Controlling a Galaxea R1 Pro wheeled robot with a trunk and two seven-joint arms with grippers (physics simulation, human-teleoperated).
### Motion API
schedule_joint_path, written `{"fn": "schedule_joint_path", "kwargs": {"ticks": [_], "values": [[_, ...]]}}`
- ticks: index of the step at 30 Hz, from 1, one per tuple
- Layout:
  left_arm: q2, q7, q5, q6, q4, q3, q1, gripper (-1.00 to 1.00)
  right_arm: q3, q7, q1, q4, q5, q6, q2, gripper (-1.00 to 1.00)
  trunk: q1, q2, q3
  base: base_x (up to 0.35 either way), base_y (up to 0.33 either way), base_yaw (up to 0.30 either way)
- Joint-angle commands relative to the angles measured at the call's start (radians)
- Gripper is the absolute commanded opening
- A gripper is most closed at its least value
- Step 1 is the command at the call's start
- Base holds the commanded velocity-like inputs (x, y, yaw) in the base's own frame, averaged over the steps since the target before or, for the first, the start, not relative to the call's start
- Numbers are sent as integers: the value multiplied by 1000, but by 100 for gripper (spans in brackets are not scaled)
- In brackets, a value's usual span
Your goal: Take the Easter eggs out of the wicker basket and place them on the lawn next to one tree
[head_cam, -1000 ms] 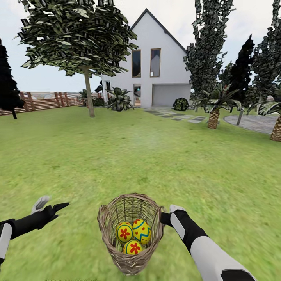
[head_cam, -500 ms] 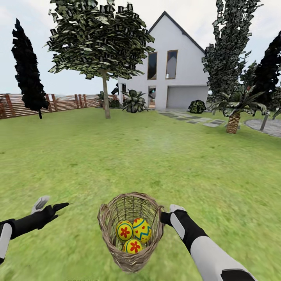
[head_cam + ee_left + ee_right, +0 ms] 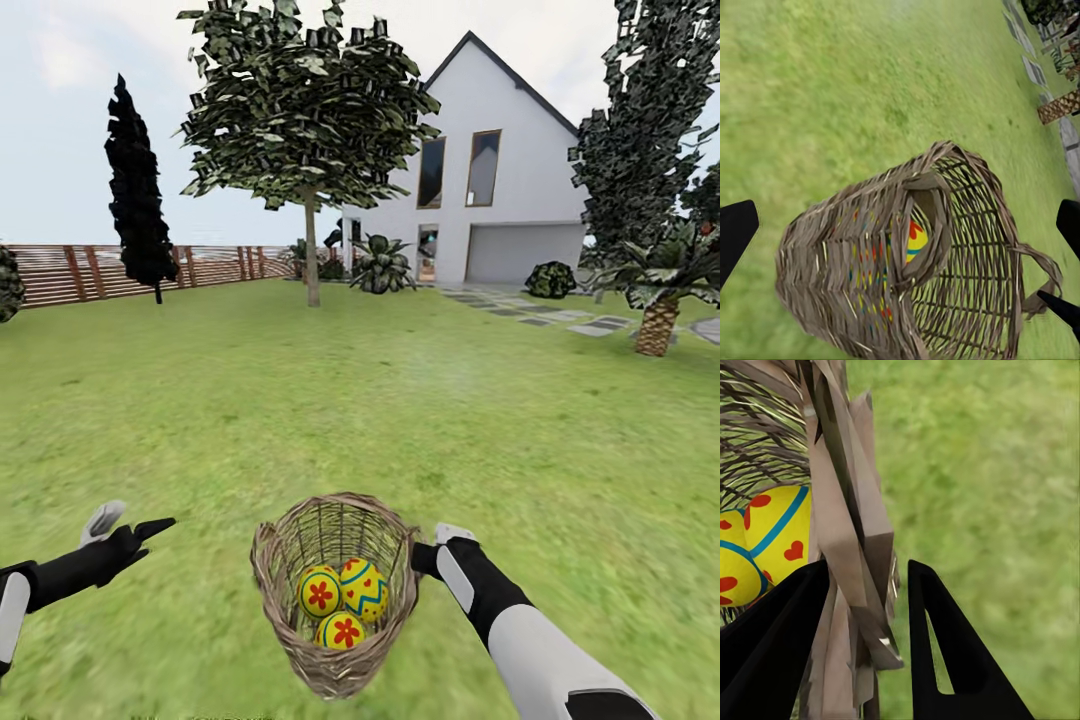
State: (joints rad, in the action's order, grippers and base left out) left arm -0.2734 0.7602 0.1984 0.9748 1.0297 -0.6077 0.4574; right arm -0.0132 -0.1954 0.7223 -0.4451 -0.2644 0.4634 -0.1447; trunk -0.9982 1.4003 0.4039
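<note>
Head view: three Easter eggs (image 3: pixel 342 603) lie clustered at bottom of wicker basket (image 3: pixel 336 590), which hangs low in centre foreground over the lawn (image 3: pixel 400 420). Right gripper (image 3: pixel 866 607) is clamped on basket's rim at the side handle, w/ one dark finger inside the weave next to an egg (image 3: pixel 772 540) and the other outside. Left gripper (image 3: pixel 125 530) hovers apart from basket on its other side, fingers spread wide, holding nothing; left wrist view looks at basket wall (image 3: pixel 870 270) w/ egg colours showing through the weave. Beyond: broad-crowned tree (image 3: pixel 310 130) w/ slim grey trunk stands far across the grass, dark cypress (image 3: pixel 135 190) & slat fence (image 3: pixel 130 270) to its left, white gabled house (image 3: pixel 490 190) behind, palm (image 3: pixel 660 300) at right
</note>
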Motion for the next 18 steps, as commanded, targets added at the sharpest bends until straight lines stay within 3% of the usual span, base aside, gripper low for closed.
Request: {"fn": "schedule_joint_path", "kwargs": {"ticks": [1,7,18], "values": [[0,5,-2,4,0,-2,1,100,-2,-7,0,-3,-14,3,0,-100,0,1,0,0,0,254],[0,10,-2,5,0,-3,1,100,-2,-7,0,-3,-15,3,1,-100,19,-34,-19,0,0,217],[0,7,-2,5,0,0,1,100,-2,-7,0,-3,-14,3,1,-100,61,-111,-54,0,0,8]]}}
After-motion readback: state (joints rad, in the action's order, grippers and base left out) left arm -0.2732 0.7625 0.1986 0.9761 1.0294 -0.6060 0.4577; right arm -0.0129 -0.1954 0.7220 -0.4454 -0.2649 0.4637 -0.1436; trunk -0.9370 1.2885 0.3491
